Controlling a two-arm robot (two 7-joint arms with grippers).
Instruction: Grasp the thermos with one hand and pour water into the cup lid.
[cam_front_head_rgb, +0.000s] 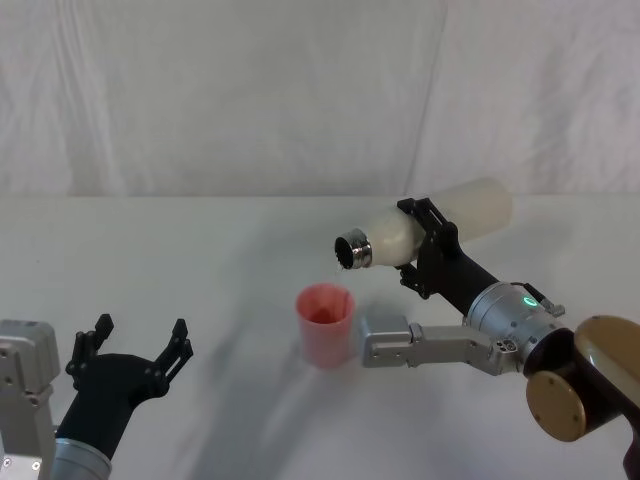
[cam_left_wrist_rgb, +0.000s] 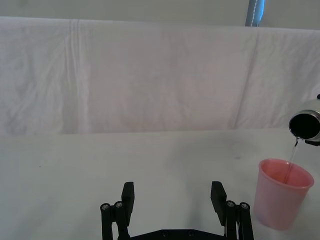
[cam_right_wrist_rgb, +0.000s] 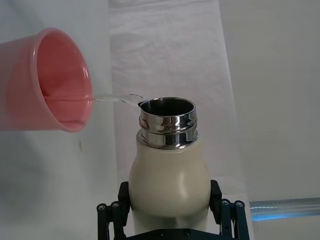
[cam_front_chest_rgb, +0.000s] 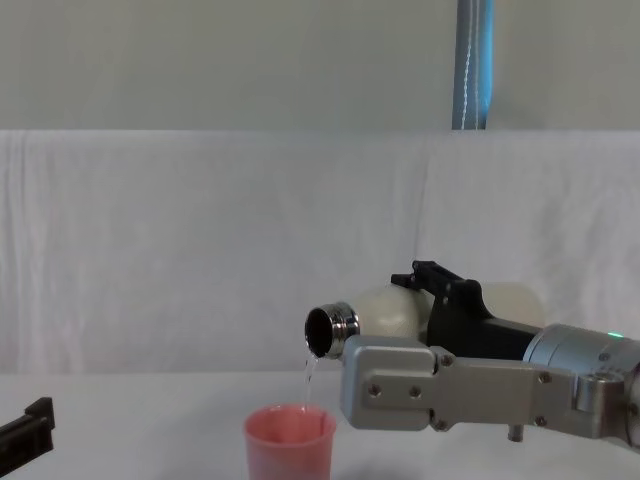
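A white cloth-covered table (cam_front_head_rgb: 150, 260) is backed by a white draped curtain (cam_front_head_rgb: 200, 90); no writing can be read. The cream-white thermos (cam_front_head_rgb: 430, 228) is clamped by the right gripper (cam_front_head_rgb: 428, 248), tipped with its steel neck toward nine o'clock, a thin stream of water (cam_front_chest_rgb: 309, 378) falling into the pink cup lid standing below at table centre. At seven o'clock the left gripper (cam_front_head_rgb: 138, 345) is held with fingers spread wide, holding nothing.

Silver arms, black tools, two brass-coloured joint caps (cam_front_head_rgb: 558, 405)

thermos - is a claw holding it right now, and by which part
Yes: the right claw grips the thermos around its cream body, below the steel neck. The left claw is open and holds nothing.
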